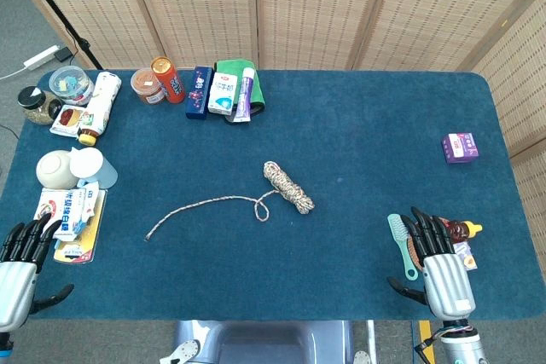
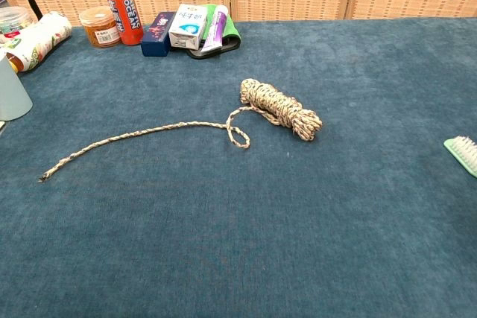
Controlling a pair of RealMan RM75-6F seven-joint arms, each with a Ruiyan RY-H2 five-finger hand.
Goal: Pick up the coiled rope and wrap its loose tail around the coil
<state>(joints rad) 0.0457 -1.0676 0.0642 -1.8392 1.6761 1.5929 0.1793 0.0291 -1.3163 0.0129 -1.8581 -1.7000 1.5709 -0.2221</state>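
Observation:
A speckled beige coiled rope [image 1: 288, 187] [image 2: 281, 109] lies near the middle of the blue table. Its loose tail [image 1: 202, 207] [image 2: 134, 138] makes a small loop by the coil, then trails left to a free end at the front left. My left hand [image 1: 20, 260] hovers at the table's front left corner with fingers spread and nothing in it. My right hand [image 1: 438, 254] is at the front right, fingers apart and empty, far from the rope. Neither hand shows in the chest view.
A green brush [image 1: 399, 240] [image 2: 463, 154] and small items lie beside my right hand. A purple box [image 1: 460, 147] sits at the right edge. Bottles, cans and boxes [image 1: 223, 91] line the back left. A bowl [image 1: 53, 168], cup and packets lie at the left edge.

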